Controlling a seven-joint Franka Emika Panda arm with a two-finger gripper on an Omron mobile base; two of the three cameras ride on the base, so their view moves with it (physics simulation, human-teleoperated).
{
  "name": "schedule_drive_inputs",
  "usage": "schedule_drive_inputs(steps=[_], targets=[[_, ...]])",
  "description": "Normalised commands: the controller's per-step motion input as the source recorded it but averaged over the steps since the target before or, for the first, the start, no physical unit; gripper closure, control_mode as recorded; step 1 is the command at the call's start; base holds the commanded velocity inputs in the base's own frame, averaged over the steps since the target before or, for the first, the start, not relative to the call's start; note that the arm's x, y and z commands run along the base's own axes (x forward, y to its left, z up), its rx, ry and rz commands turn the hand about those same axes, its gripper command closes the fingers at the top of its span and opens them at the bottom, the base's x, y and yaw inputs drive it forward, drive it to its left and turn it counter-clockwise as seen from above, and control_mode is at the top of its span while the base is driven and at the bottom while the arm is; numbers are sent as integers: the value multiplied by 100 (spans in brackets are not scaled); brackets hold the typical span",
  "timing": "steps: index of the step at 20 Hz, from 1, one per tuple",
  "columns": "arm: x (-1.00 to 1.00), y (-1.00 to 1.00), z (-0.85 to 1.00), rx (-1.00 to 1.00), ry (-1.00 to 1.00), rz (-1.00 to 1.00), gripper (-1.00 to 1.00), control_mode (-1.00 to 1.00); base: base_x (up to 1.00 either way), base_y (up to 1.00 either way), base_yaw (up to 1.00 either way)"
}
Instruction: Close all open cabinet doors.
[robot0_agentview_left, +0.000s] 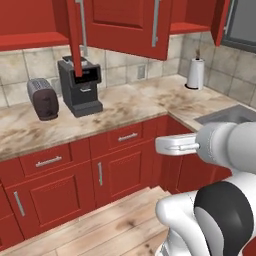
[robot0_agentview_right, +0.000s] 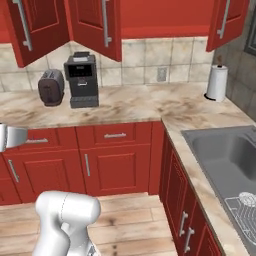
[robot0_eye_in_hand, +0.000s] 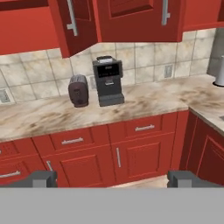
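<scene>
Still approach: we've closed nothing yet.
Doors: three cabinet doors (robot0_agentview_right: 97, 22) swung out above the worktop (robot0_agentview_right: 130, 105), two over the coffee machine (robot0_agentview_right: 81, 80) and toaster (robot0_agentview_right: 51, 87), one far right near the paper towel roll (robot0_agentview_right: 217, 83).
Claw: claw (robot0_eye_in_hand: 113, 178) spread apart, empty, low, well apart from doors.
Next: we judge it must rise to one door's outer face and push.

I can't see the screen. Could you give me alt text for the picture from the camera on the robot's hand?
Two red wall-cabinet doors with vertical grey bar handles hang open above a marbled counter holding a toaster and a dark coffee machine. Red drawers and base cabinets sit below, and the open gripper is far from the doors.
</scene>
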Motion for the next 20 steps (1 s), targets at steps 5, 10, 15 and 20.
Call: schedule_drive_inputs(steps=[5, 10, 15, 20], targets=[[0, 0, 0, 0, 0, 0, -100, 100, 38, 37, 10], [0, 0, 0, 0, 0, 0, -100, 100, 32, 45, 4], [0, 0, 0, 0, 0, 0, -100, 100, 26, 50, 3], [0, 0, 0, 0, 0, 0, -100, 100, 17, 56, 4]])
